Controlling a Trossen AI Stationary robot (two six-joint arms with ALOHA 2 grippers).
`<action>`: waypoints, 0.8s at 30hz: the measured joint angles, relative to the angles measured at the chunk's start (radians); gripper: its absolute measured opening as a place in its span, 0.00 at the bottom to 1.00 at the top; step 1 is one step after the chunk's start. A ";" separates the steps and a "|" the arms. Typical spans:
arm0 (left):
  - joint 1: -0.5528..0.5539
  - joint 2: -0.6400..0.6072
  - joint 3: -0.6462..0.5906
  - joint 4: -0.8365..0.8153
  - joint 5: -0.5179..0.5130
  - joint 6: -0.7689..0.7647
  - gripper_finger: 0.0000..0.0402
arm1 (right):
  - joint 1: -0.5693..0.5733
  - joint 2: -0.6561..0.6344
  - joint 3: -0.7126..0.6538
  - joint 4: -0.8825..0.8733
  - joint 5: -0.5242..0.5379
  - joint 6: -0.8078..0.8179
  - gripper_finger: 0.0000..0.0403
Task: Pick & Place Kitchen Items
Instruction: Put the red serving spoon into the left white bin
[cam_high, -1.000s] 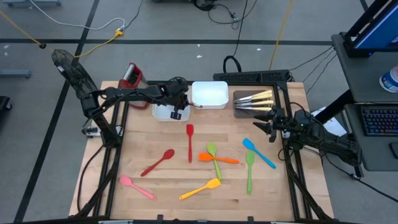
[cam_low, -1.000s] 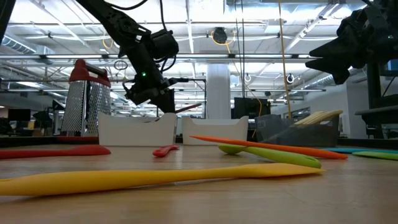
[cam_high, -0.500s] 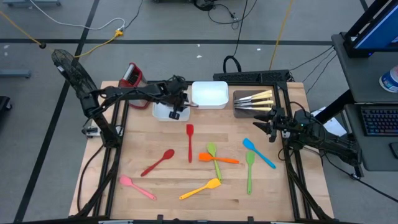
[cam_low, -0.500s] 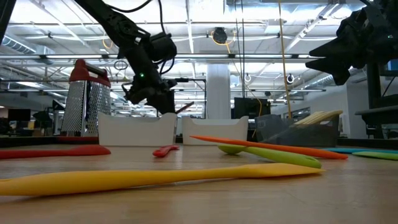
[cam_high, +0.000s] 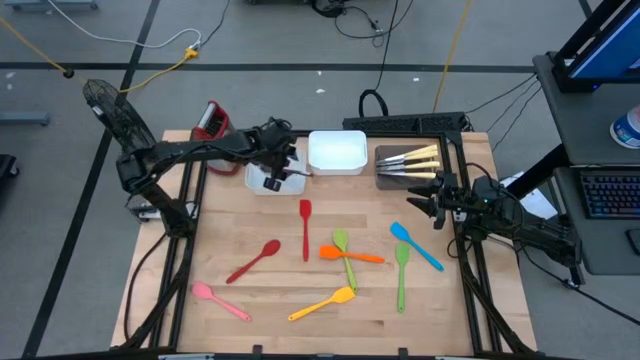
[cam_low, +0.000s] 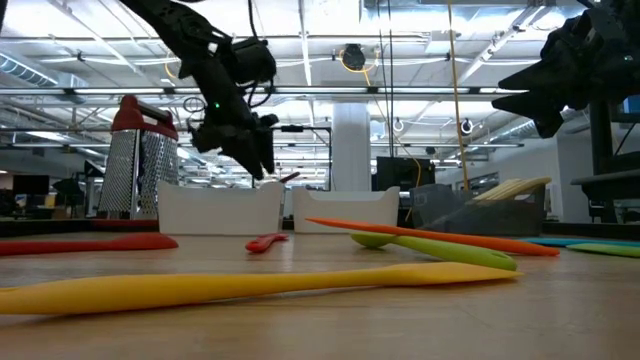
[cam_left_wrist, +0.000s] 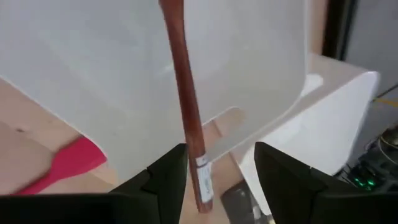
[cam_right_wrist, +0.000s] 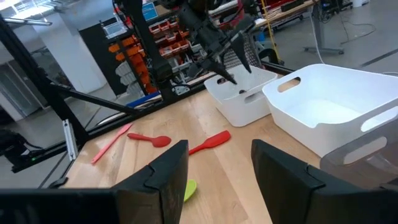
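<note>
A: Left gripper (cam_left_wrist: 214, 180) over the smaller white tray (cam_high: 262, 180); fingers parted, a gap on each side of the brown spoon (cam_left_wrist: 184, 106); no grip to be seen, handle end just between the tips, the rest lying down into the tray.

B: Right gripper (cam_high: 428, 203)?

A: Parked near the table's right edge, just beside the dark tray (cam_high: 408, 170) of pale-handled knives (cam_high: 410, 160); fingers apart, holding nothing.

B: Any writing?

A: A small pale sticker near the spoon's handle end; too small to read.

B: Materials, shapes?

A: Trays smooth white plastic with rounded corners, the larger white tray (cam_high: 336, 152) with slot handles; wooden butcher-block table (cam_high: 300, 300); red-topped metal grater (cam_high: 211, 124) at the back left.

B: Remaining utensils?

A: Flat on the wood; red spatula (cam_high: 305, 228), red spoon (cam_high: 254, 261), pink spatula (cam_high: 220, 300), yellow spatula (cam_high: 322, 303), orange spatula (cam_high: 351, 254) crossing a green spoon (cam_high: 345, 258), another green spoon (cam_high: 402, 274), blue spatula (cam_high: 416, 246).
</note>
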 joint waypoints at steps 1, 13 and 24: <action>-0.001 -0.018 0.000 -0.027 -0.001 0.006 0.48 | 0.000 0.000 0.000 0.000 -0.003 0.000 0.42; -0.122 -0.168 0.001 -0.222 -0.072 0.287 0.49 | 0.000 0.000 0.000 -0.011 0.000 -0.038 0.42; -0.349 -0.177 0.000 -0.219 -0.068 0.392 0.49 | 0.000 0.000 0.000 -0.006 -0.049 -0.030 0.42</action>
